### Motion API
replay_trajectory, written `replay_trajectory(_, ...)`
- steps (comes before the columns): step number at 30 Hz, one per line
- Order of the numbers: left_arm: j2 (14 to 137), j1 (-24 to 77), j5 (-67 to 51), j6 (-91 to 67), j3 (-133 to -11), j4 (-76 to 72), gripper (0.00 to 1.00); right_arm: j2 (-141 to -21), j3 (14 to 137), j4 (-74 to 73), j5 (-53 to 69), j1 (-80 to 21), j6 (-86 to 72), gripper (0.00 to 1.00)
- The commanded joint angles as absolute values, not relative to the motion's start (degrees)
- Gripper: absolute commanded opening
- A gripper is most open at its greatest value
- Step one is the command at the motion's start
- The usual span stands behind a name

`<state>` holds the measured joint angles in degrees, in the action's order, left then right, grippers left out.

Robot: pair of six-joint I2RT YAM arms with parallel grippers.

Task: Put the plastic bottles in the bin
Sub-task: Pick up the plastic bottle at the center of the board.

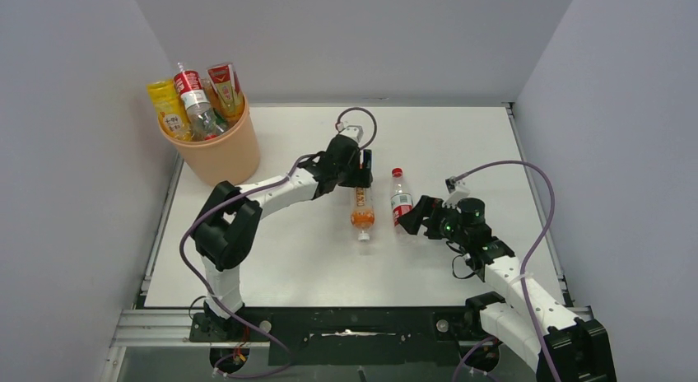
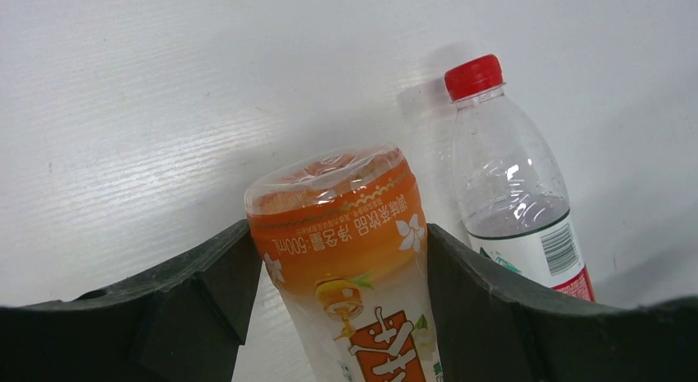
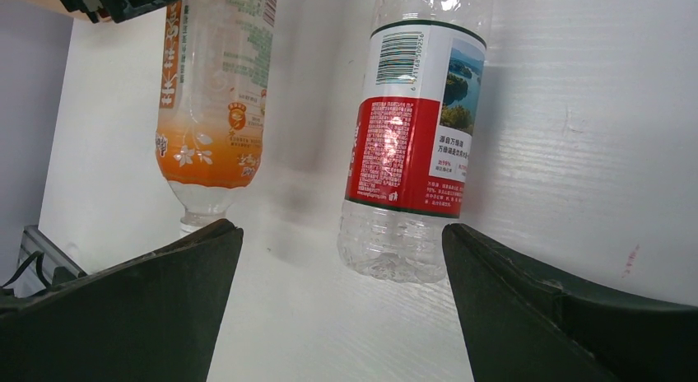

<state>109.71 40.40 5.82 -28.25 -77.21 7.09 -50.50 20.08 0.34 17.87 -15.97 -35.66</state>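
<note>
Clamping orange-tea bottle (image 1: 362, 213) near base in left gripper (image 1: 360, 187); right gripper (image 1: 409, 220) gaping at red-label bottle (image 1: 401, 202); needing firm squeeze, level lift clearing bin (image 1: 218, 156) rim.

From my left wrist, the orange bottle (image 2: 346, 258) runs off the bottom edge, its neck and cap out of sight. I cannot tell whether my left gripper (image 2: 337, 238) actually presses its sides or only flanks them. One finger (image 2: 527, 316) hides the lower part of the red-label bottle (image 2: 510, 184). From my right wrist, both lose their far ends at the top edge. From above, the bin (image 1: 222, 156) hides the lower halves of its bottles (image 1: 197, 102), whose print is too small to read.
</note>
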Motion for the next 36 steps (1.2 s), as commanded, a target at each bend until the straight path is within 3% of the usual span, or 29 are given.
replay_trajectory(1, 104.4, 40.6, 5.2, -27.8, -75.6, 5.0, 0.51, -50.0, 19.6, 3.7, 18.4, -16.7, -36.7, 0.98)
replay_trajectory(36, 94.8, 40.3, 4.4, -27.4, -71.0, 5.3, 0.52, -53.8, 19.2, 7.1, 18.1, -19.1, -38.2, 0.98)
